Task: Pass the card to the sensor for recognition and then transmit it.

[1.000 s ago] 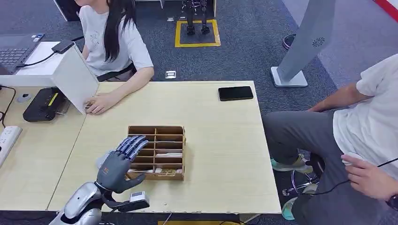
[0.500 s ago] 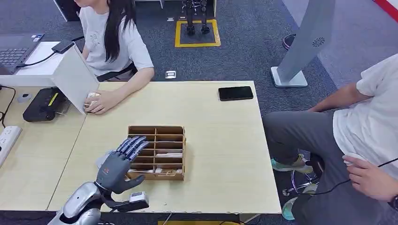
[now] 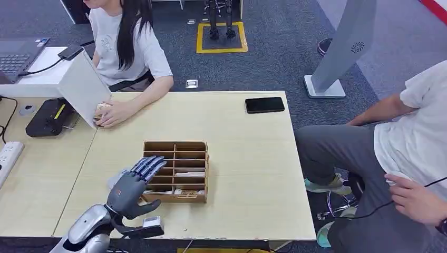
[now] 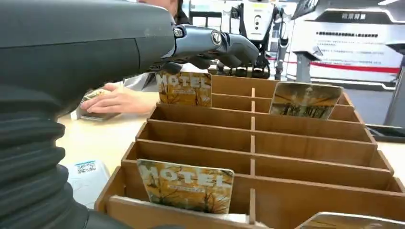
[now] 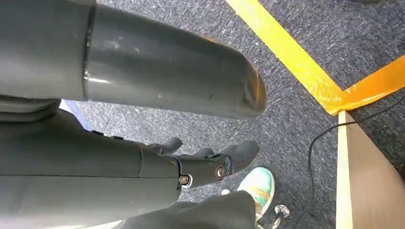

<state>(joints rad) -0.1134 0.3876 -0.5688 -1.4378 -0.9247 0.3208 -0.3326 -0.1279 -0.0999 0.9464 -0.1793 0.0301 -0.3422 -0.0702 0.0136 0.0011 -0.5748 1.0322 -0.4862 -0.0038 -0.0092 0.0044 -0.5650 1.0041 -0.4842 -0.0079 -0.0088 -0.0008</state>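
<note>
Left robot hand [image 3: 133, 184] outstretched (fingers spread)

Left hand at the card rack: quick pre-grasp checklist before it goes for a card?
1. Left hand free: ok, fingers apart, holding nothing.
2. Hand placed at wooden rack: ok, fingers over its left slots.
3. Card available: ok, a HOTEL card stands upright in a slot nearest the wrist, another HOTEL card under the fingertips.
4. Contact with a card: cannot tell.
5. Right hand out of the way: ok, hanging over the carpet.
6. Person's hand away from rack: ok, at the table's far left.
</note>
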